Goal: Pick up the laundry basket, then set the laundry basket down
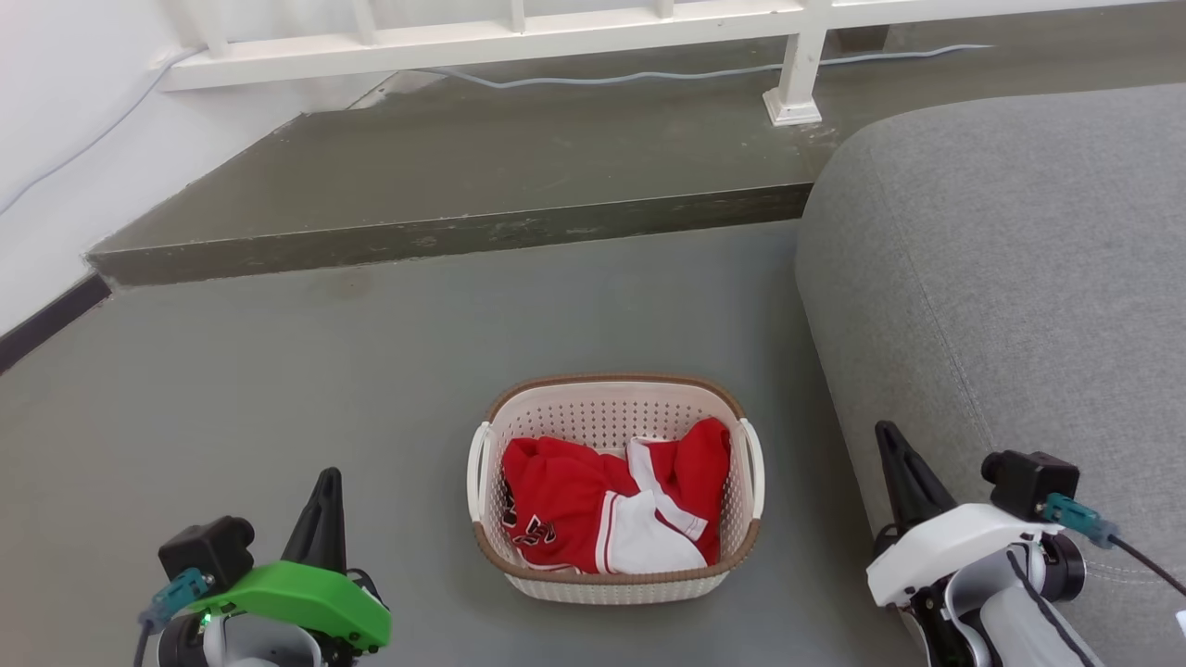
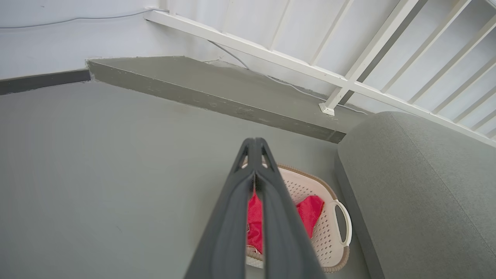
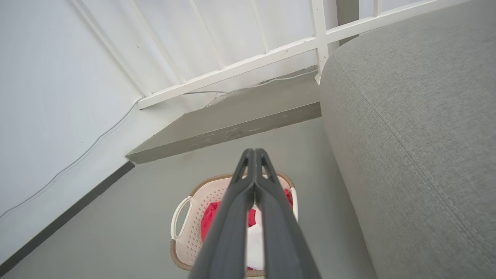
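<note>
Status: the basket [image 1: 602, 417] stands upright on the floor [image 1: 278, 389], level, just beside the sofa [image 1: 1001, 278] and roughly midway between my two grippers. Neither gripper touches it.

The left gripper [image 1: 326, 482] hangs well off the basket's left side. In its wrist view the fingers meet at the tips and hold nothing. The right gripper [image 1: 888, 435] sits off the right side, in front of the sofa edge, with its fingers likewise pressed together and empty.

Progress: this layout fits two stages. Either the basket is waiting on the floor for the lift, or it is set down again with both grippers drawn clear. The pictures do not settle which, so I log only the position.

Materials and shapes:
- Basket: cream-white moulded plastic, rounded-rectangular, with walls perforated in a regular grid of small holes. It has a brown woven-look rim and a thin white loop handle [image 1: 478, 463] on each short side (one toward each gripper).
- Load: a red and white garment [image 1: 565, 500], soft and crumpled, lying below the rim. It looks like a sports jersey, though the print is too small to read.
- Sofa: grey woven fabric with a rounded corner and a visible seam.
- Floor: smooth matt grey, with a raised step [image 1: 463, 176] beyond the basket and a white railing [image 1: 556, 37] behind it.
</note>
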Available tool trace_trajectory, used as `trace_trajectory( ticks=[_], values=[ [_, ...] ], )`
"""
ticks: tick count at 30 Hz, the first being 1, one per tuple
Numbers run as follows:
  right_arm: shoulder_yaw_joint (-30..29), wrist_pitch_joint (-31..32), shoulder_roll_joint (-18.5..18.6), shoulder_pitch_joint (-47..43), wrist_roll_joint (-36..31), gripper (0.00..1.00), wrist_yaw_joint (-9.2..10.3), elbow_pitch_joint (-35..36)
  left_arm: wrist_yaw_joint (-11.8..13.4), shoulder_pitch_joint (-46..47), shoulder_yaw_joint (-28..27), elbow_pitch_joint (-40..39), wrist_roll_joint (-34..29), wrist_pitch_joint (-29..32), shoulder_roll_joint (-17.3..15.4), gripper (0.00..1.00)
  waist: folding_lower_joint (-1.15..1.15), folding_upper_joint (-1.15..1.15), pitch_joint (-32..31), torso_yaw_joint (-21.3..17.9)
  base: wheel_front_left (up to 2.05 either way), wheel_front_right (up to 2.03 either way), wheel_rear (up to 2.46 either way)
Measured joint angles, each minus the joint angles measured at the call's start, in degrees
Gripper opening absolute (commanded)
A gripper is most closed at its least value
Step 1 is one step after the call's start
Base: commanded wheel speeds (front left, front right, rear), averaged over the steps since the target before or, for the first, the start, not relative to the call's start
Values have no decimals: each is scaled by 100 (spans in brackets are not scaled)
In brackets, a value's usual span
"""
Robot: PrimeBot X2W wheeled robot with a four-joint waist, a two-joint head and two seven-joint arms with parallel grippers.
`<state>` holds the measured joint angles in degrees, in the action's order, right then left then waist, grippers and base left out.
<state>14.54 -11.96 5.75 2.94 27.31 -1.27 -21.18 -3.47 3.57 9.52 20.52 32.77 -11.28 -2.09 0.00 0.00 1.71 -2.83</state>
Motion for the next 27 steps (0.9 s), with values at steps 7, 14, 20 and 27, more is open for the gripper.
trace_trajectory(
  ticks=[7,14,20,27],
  values=[
    [-151,126,-24,1,502,0,-22,41,-13,0,-83,-9,388,123,1,0,0,0,-12,22,0,0,0],
    [-291,246,-37,1,865,0,-73,60,-54,0,-192,-36,724,236,1,0,0,0,-21,39,0,0,0],
    [-417,354,-51,2,1248,0,-82,87,-57,1,-267,-59,1071,368,2,0,0,0,-30,57,0,0,0],
    [-564,479,-78,3,1703,0,-125,115,-65,1,-382,-75,1492,477,2,0,0,0,-41,77,0,0,0]
  ],
)
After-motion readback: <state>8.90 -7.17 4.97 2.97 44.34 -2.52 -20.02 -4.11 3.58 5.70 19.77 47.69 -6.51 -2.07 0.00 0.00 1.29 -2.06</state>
